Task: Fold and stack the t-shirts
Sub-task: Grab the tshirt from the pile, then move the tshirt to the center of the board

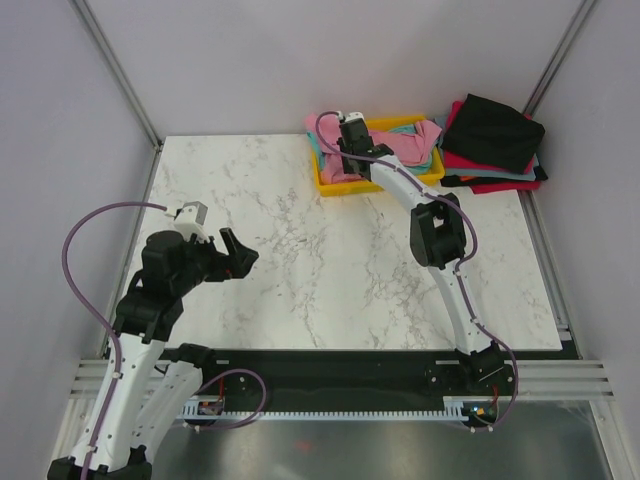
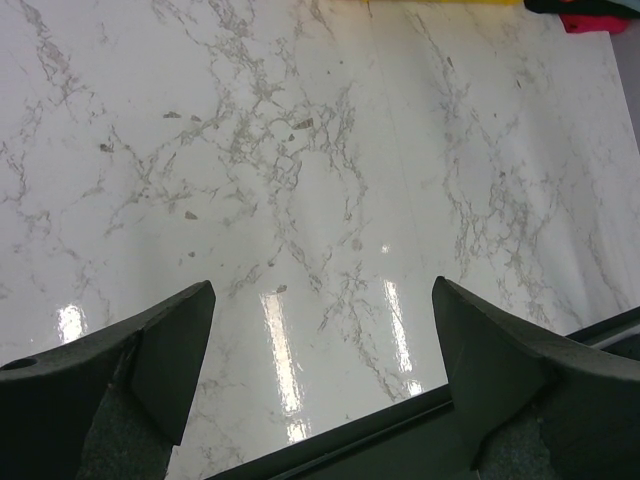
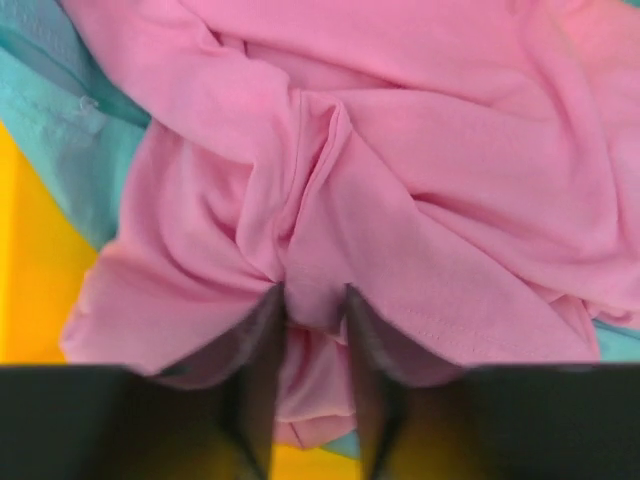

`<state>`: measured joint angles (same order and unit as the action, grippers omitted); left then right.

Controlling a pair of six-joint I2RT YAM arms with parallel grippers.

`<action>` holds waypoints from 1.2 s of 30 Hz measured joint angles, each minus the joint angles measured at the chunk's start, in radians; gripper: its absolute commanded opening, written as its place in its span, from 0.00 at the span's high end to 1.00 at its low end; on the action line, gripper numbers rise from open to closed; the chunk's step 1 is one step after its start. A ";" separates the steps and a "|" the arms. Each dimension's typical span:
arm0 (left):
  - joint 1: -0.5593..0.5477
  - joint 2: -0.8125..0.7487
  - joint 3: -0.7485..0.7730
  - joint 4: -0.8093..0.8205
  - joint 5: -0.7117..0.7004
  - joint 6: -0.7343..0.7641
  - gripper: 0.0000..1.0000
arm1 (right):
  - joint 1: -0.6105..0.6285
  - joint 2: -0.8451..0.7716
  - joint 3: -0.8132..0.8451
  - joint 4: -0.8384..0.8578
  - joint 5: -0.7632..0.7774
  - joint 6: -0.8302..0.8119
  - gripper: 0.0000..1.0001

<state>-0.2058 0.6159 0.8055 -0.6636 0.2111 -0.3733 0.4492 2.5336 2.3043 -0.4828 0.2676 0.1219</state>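
Observation:
A crumpled pink t-shirt (image 1: 405, 139) lies on a teal t-shirt (image 1: 432, 156) in the yellow tray (image 1: 345, 186) at the table's far edge. My right gripper (image 1: 350, 150) reaches into the tray. In the right wrist view the gripper (image 3: 314, 300) is shut on a fold of the pink shirt (image 3: 400, 150), with the teal shirt (image 3: 60, 130) under it. A folded black t-shirt (image 1: 495, 132) rests on a red t-shirt (image 1: 500, 182) at the far right. My left gripper (image 1: 238, 256) is open and empty above the bare table (image 2: 300, 180) at the left.
The marble table (image 1: 300, 260) stretches between the arms. Metal frame posts stand at the far corners. In the left wrist view the table's black near edge (image 2: 400, 430) shows below the fingers, and the red shirt's corner (image 2: 590, 20) shows at the top right.

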 measured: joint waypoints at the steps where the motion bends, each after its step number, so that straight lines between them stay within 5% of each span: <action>1: 0.000 0.002 0.000 0.000 0.000 0.000 0.03 | 0.000 0.000 -0.005 0.013 0.004 0.002 0.74; 2: 0.002 0.003 0.000 0.000 0.000 0.000 0.03 | 0.000 -0.002 -0.016 0.029 0.007 0.003 0.90; 4: 0.002 0.005 0.000 0.000 0.000 0.000 0.03 | 0.000 -0.008 -0.045 0.050 0.014 0.003 1.00; 12: 0.006 0.006 0.000 0.000 0.002 0.000 0.03 | 0.000 -0.027 -0.082 0.071 0.007 0.000 1.00; 19: 0.015 0.005 0.000 0.000 0.003 0.000 0.04 | 0.017 -0.151 -0.013 0.006 -0.153 -0.060 1.00; 26: 0.015 -0.003 0.000 0.000 0.003 0.000 0.04 | 0.209 -0.581 -0.032 0.037 -0.128 -0.178 1.00; 30: 0.018 -0.004 0.000 0.000 0.003 0.000 0.04 | 0.256 -0.945 -0.211 0.161 -0.031 -0.204 1.00; 31: 0.019 -0.004 0.000 0.000 0.003 0.000 0.04 | 0.241 -1.022 -0.270 0.187 0.012 -0.206 0.94; 32: 0.019 -0.004 0.000 0.000 0.003 0.000 0.04 | 0.223 -1.091 -0.336 0.213 0.059 -0.204 0.65; 33: 0.019 -0.004 0.000 0.000 0.003 0.000 0.04 | 0.200 -1.191 -0.455 0.260 0.119 -0.190 0.23; 36: 0.019 -0.003 0.000 0.000 0.003 0.000 0.04 | 0.143 -1.298 -0.666 0.274 0.169 -0.114 0.07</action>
<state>-0.1864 0.6125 0.8055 -0.6636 0.2138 -0.3729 0.5919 1.2358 1.6386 -0.2089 0.4370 0.0074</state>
